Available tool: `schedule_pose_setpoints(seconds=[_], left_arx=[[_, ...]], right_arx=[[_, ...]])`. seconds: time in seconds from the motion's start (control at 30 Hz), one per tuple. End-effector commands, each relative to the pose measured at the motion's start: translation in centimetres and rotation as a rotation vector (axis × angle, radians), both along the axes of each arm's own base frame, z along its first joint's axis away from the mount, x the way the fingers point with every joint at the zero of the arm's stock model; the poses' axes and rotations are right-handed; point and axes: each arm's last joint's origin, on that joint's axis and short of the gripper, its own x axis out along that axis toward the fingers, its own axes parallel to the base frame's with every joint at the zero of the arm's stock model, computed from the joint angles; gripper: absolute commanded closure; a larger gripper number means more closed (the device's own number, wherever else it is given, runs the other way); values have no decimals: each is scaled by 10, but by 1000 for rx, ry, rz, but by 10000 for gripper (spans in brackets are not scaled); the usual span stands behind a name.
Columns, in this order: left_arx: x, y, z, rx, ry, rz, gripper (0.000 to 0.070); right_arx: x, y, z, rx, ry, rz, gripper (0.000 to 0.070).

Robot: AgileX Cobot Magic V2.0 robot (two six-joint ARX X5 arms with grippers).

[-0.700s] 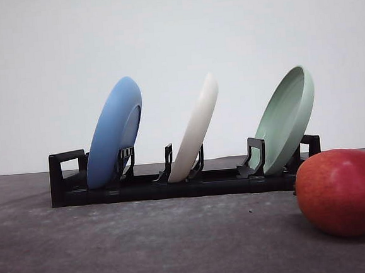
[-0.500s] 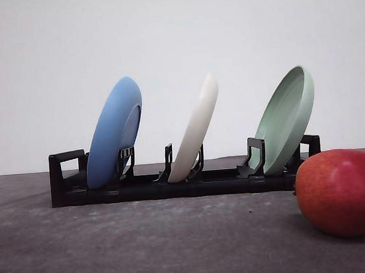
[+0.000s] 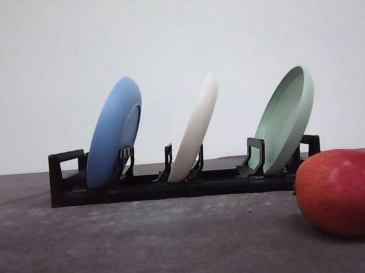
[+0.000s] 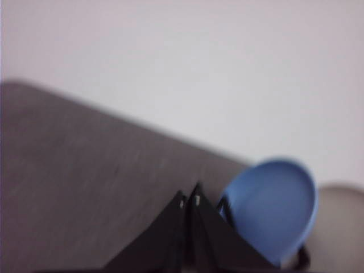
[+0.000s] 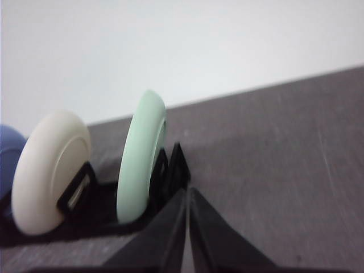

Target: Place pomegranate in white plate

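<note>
The red pomegranate [image 3: 343,191] lies on the dark table at the front right, close to the right end of a black dish rack [image 3: 66,187]. The white plate [image 3: 196,130] stands on edge, leaning, in the rack's middle slot; the right wrist view shows its cream back [image 5: 50,170]. My left gripper [image 4: 189,201] is shut, its fingers meeting at a tip beside the blue plate. My right gripper [image 5: 187,193] is shut too, fingers pressed together in front of the pale green plate. Nothing sits between either pair of fingers.
A blue plate [image 3: 114,132] leans in the rack's left slot, also seen as the blue plate [image 4: 273,211]. A pale green plate [image 3: 287,118] leans in the right slot, seen edge-on as the green plate [image 5: 140,164]. A plain white wall stands behind the grey table [image 3: 147,247].
</note>
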Motion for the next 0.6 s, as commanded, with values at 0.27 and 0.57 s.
schedule_pose_setpoints(seconds=[0.27,0.57], left_arx=[[3,-3,46,140,386,-152,697],[28,-14,46,227,478,-289,697]], right_arx=[[1,2,48,-85,163,92,697],[24,9,44,-132,259,236,697]])
